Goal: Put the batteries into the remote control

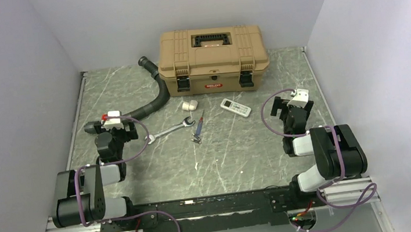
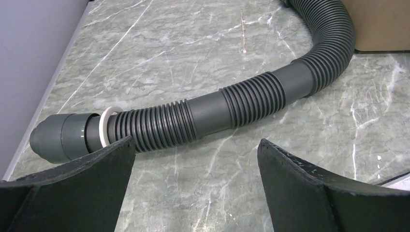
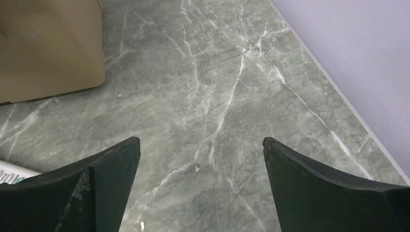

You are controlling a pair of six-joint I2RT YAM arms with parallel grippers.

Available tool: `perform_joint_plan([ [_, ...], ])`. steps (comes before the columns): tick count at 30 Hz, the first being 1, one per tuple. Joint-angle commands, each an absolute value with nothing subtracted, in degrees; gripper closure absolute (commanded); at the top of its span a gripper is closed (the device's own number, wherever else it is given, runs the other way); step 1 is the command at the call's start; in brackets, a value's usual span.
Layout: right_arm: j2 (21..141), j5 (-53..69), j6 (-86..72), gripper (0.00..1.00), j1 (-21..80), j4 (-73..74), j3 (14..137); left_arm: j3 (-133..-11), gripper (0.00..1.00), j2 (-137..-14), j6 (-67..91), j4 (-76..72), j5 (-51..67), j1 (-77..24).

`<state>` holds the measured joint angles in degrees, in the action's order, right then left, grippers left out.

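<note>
The white remote control (image 1: 235, 107) lies on the marble table in front of the tan toolbox, angled. A sliver of it shows at the left edge of the right wrist view (image 3: 10, 174). Small batteries lie mid-table, at the near end of the blue tool. My left gripper (image 1: 113, 128) (image 2: 197, 142) is open and empty, low over the table, just near of the black hose. My right gripper (image 1: 287, 106) (image 3: 201, 140) is open and empty over bare table, to the right of the remote and apart from it.
A tan toolbox (image 1: 213, 51) (image 3: 48, 43) stands shut at the back. A black corrugated hose (image 1: 157, 95) (image 2: 232, 101) curves from it to the left. A wrench (image 1: 170, 130), a thin blue tool (image 1: 198, 125) and a stubby white piece (image 1: 190, 104) lie mid-table. Walls close in on both sides.
</note>
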<state>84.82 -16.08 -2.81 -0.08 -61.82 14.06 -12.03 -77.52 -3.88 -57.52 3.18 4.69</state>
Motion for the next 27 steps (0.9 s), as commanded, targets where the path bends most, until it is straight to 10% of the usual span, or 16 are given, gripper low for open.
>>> perform_joint_plan([
  [1, 84.91, -15.82, -3.55, 0.00, -0.34, -64.86, 13.89, -13.44, 0.01, -77.25, -4.49, -59.97, 4.04, 4.52],
  [18, 84.35, -16.36, -3.64, 0.00, -0.33, -64.91, 13.63, -13.61, 0.01, -77.30, -4.40, -59.74, 3.95, 4.57],
  [27, 65.80, -13.62, -10.79, 0.00, -0.35, -39.35, 17.84, -13.27, 0.01, -77.30, -5.40, -60.17, -1.81, 1.52],
])
